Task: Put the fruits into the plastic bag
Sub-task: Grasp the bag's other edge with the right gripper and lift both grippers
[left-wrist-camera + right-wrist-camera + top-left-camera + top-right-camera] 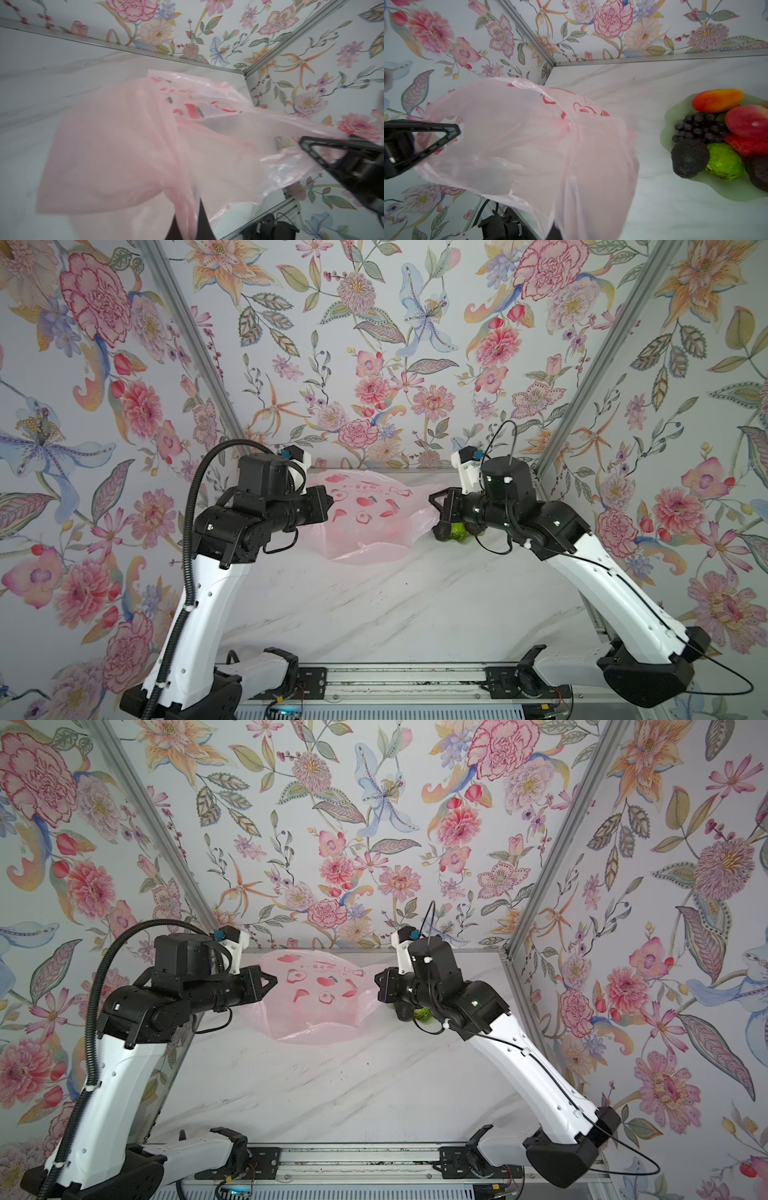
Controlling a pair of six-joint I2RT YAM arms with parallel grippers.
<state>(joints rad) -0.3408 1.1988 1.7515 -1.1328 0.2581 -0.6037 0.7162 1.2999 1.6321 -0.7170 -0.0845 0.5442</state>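
Note:
The pink plastic bag (365, 526) (316, 1006) hangs stretched between my two grippers above the back of the table. My left gripper (331, 502) (274, 982) is shut on its left edge; in the left wrist view the film (124, 155) runs down between the dark jaws of the left gripper (189, 224). My right gripper (432, 497) (377, 979) is shut on the right edge, where the bag (529, 145) drapes over the right gripper (554, 230). The fruits lie in a heap to the bag's right: a mango (716, 99), peach (747, 120), grapes (699, 128), a dark brown one (689, 158) and a bumpy green one (724, 162) (456, 531).
The fruits lie on a pale green scalloped dish (737, 193) under my right forearm, mostly hidden in both top views. Flowered walls close in the back and both sides. The white marble table (395, 605) stretches out in front of the bag.

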